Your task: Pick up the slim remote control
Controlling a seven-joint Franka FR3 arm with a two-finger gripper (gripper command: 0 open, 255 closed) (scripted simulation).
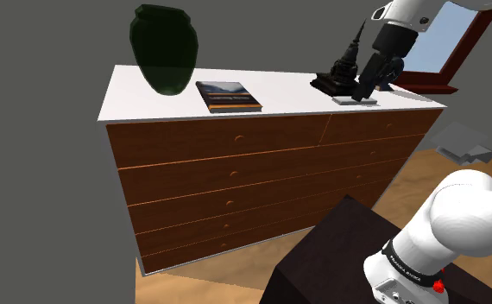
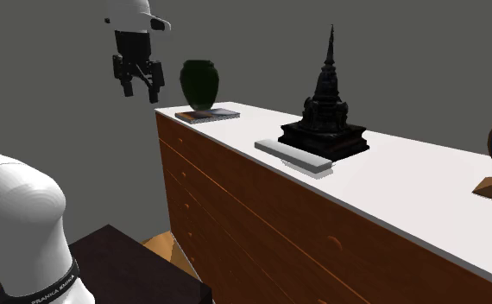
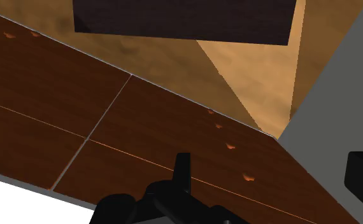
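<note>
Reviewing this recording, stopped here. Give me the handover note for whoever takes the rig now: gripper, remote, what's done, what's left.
Gripper: open, empty, in the air out in front of the dresser, higher than its top.
Slim grey remote: flat on the white dresser top, near the front edge, beside the black pagoda figurine.
Done: nothing grasped yet.
Left: move over the remote, descend, close on it, lift.

I see my tool (image 2: 141, 86) hanging off the front of the white-topped dresser (image 1: 296, 95). Beyond that edge lie a slim grey remote (image 2: 293, 157), black spired statuette (image 2: 326, 108), book (image 1: 228, 96) and dark green vase (image 1: 166, 47).
</note>
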